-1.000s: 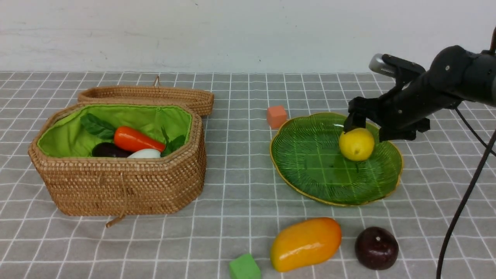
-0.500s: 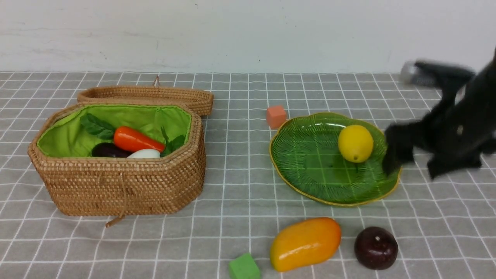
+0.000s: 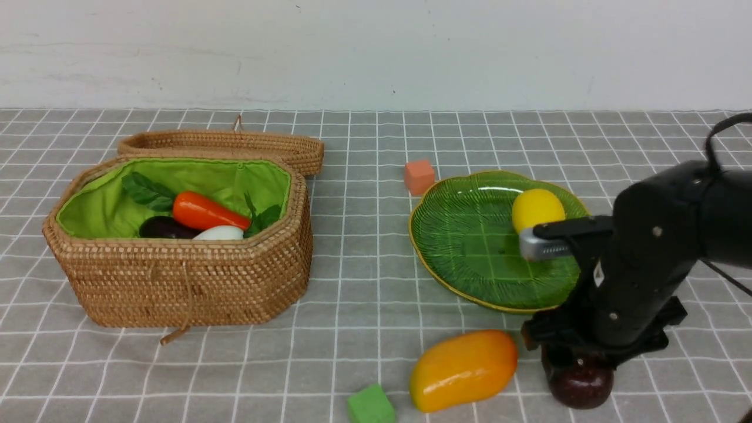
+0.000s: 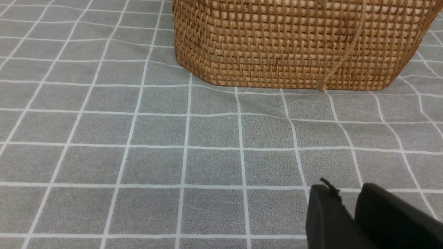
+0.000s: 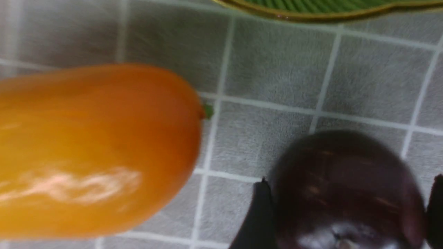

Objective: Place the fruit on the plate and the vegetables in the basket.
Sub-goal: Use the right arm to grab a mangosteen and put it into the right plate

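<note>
The yellow lemon (image 3: 536, 207) lies on the green leaf-shaped plate (image 3: 464, 235). In front of the plate, on the cloth, lie the orange-yellow mango (image 3: 464, 369) and the dark purple fruit (image 3: 581, 385). My right gripper (image 3: 578, 358) has come down over the dark fruit (image 5: 346, 193), open, with one finger on each side of it and a thin gap at one finger. The mango (image 5: 93, 148) lies right beside it. The carrot (image 3: 205, 212), eggplant (image 3: 161, 228) and white vegetable (image 3: 220, 233) lie in the wicker basket (image 3: 188, 282). My left gripper (image 4: 346, 189) hovers low before the basket (image 4: 294, 45), partly open and empty.
An orange cube (image 3: 419, 176) sits behind the plate's left edge. A green cube (image 3: 370, 405) sits left of the mango near the front edge. The basket's lid (image 3: 229, 147) lies open behind it. The right arm's body hides part of the plate's right rim.
My right gripper left the lemon on the plate, swung right and forward, and dropped over the dark purple fruit. Its jaws are still wide open. The lemon and the other things have not moved.
</note>
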`<state>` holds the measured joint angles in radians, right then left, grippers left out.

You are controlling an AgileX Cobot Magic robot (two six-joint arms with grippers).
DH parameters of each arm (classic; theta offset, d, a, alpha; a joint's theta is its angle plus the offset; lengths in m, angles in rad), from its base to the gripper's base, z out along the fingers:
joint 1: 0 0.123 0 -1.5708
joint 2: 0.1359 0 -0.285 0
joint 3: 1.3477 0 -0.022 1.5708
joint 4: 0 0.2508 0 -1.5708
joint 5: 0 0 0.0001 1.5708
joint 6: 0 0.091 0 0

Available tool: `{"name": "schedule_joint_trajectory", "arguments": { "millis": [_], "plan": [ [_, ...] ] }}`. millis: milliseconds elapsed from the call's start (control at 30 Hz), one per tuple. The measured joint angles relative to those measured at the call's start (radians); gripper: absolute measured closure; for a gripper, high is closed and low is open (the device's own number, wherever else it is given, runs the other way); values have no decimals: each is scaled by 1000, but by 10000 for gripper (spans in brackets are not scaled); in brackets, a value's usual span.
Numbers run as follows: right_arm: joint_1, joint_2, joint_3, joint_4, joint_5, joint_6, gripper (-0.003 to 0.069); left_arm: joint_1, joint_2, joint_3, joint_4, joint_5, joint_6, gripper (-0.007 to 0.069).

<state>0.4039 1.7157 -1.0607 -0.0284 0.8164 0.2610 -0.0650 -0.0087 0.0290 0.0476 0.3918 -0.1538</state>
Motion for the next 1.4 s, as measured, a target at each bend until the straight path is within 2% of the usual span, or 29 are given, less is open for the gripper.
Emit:
{"name": "schedule_joint_trajectory", "arguments": {
  "millis": [100,233,367,500,700,867,1133,1233,1267,1300,1400],
  "plan": [
    [0,2,-4,-2,9,-16,137,0,0,0,0,0,0,491],
    [0,-1,-35,1,79,-43,137,0,0,0,0,0,0,489],
    [-10,-24,-134,0,176,-53,137,0,0,0,0,0,0,482],
    [-29,-30,-272,4,205,-74,137,0,0,0,0,0,0,480],
    [-35,66,-502,9,77,-132,137,0,0,0,0,0,0,480],
    [-35,302,-654,5,-117,-148,137,0,0,0,0,0,0,480],
    [-35,445,-738,-21,-130,-101,135,0,0,0,0,0,0,480],
    [-35,445,-741,-22,-132,-100,94,0,0,0,0,0,0,480],
    [-35,445,-743,-24,-130,-99,34,0,0,0,0,0,0,480],
    [-35,445,-743,-27,-124,-99,7,0,0,0,0,0,0,480],
    [-35,445,-743,-29,-94,-98,-17,0,0,0,0,0,0,480]
  ]
}}
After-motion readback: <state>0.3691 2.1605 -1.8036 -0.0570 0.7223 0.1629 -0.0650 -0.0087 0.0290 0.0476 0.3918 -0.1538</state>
